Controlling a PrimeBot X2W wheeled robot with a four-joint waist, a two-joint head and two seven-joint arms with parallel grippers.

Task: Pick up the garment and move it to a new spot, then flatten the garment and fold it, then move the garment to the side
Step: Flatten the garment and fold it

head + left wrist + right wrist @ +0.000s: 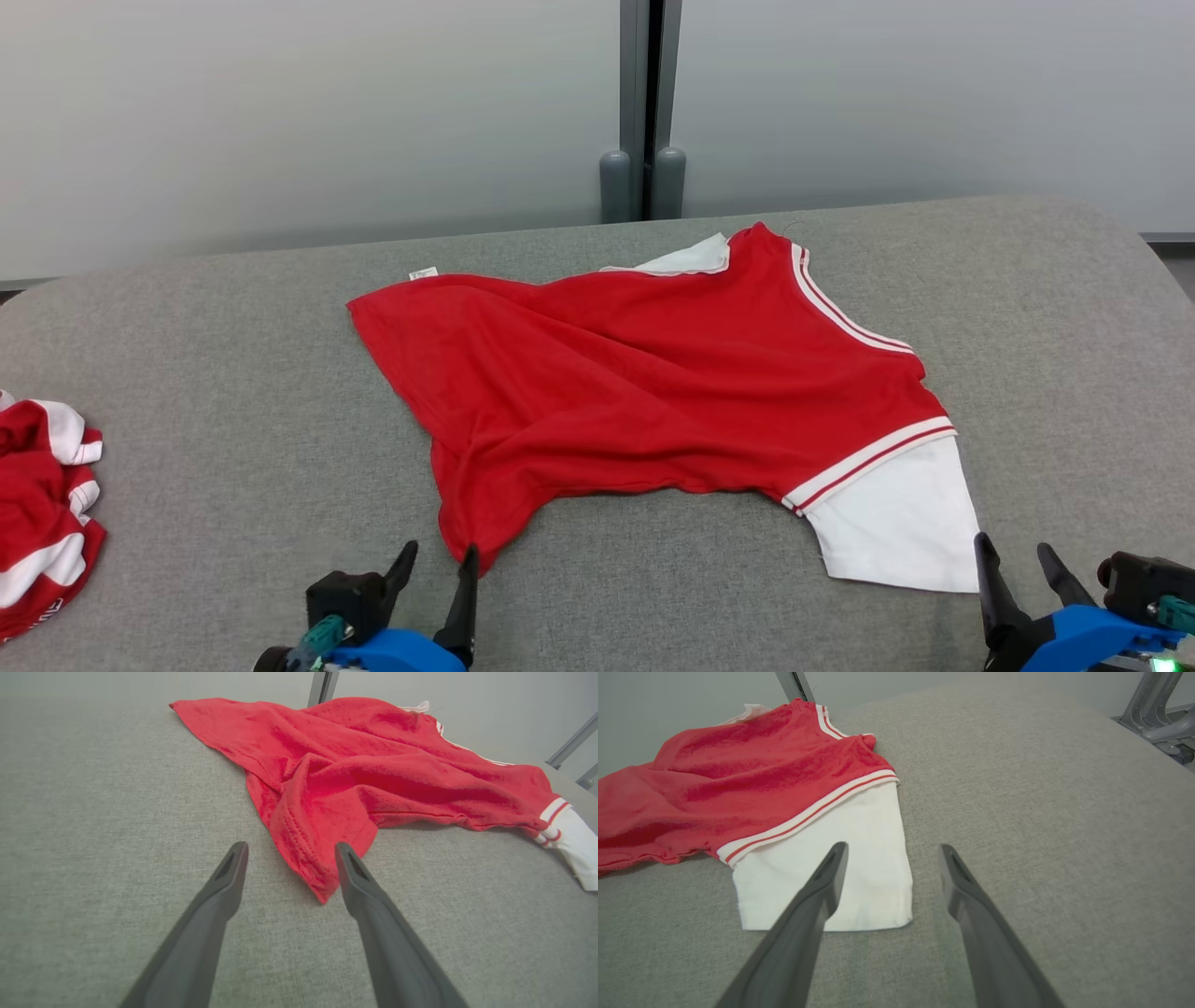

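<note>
The red jersey lies crumpled on the grey table, its long axis running left to right. It is soft and light, probably easy to bunch. Good holds: the near hem corner and the white sleeve. Left gripper and right gripper are both spread, holding nothing.

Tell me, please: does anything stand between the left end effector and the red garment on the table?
Nothing visible does. The left end effector is open, and the near corner of the red garment lies right in front of it on the grey table. A striped garment lies apart, at the table's left edge.
</note>
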